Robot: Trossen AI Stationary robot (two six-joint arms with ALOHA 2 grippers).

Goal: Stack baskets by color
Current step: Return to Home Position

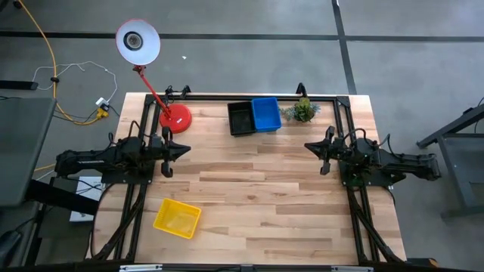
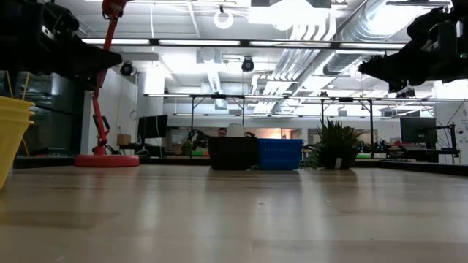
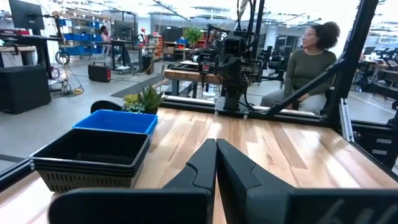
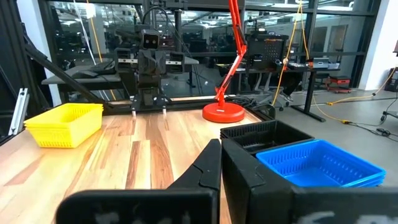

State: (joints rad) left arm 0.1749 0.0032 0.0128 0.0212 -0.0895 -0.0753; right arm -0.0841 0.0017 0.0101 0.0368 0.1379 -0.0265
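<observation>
High view: my left fingers point(image 1: 184, 149) and my right fingers point(image 1: 308, 145), both pressed together and empty, face each other over the bench point(image 1: 257, 196). The black baskets point(image 1: 240, 118) touch the blue baskets point(image 1: 266, 113), off to one side between the fingertips. Right wrist view: the yellow baskets point(image 4: 64, 124) lie well ahead of my right fingers, across the bench.

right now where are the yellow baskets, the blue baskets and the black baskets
yellow baskets point(image 1: 178, 218): high view, middle of the floor
blue baskets point(image 1: 266, 114): high view, floor of the top basket
black baskets point(image 1: 240, 119): high view, floor of the top basket
</observation>
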